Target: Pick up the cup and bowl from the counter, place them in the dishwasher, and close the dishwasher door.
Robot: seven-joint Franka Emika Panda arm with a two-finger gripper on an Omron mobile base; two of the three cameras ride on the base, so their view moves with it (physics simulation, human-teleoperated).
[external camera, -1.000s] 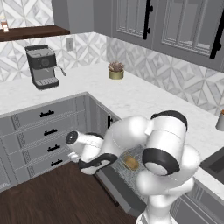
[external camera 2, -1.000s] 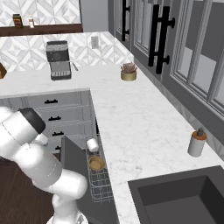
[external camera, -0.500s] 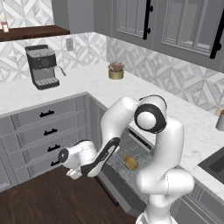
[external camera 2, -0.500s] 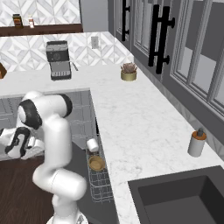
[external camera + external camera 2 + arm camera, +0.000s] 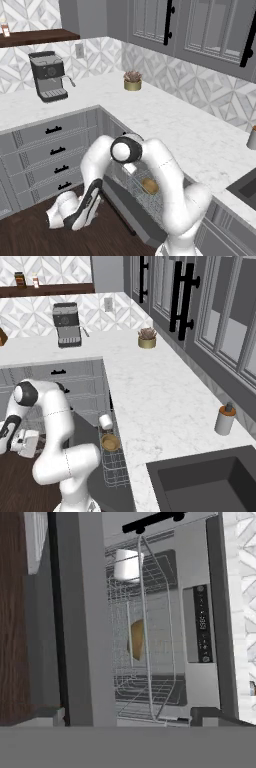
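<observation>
Cup and bowl already in dishwasher rack. Step in hand: closing door, hanging open. Fingers wide apart, empty, well above floor in front of door. Next: get under door edge, push up shut.

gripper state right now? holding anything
gripper: open, holding nothing, raised in front of the lowered dishwasher door.

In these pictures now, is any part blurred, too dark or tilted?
Left base view: sharp, evenly lit, bowl clear in the rack. Right base view: sharp, cup plain. Hand view: rolled sideways, soft, dishwasher door in flat grey shade.
</observation>
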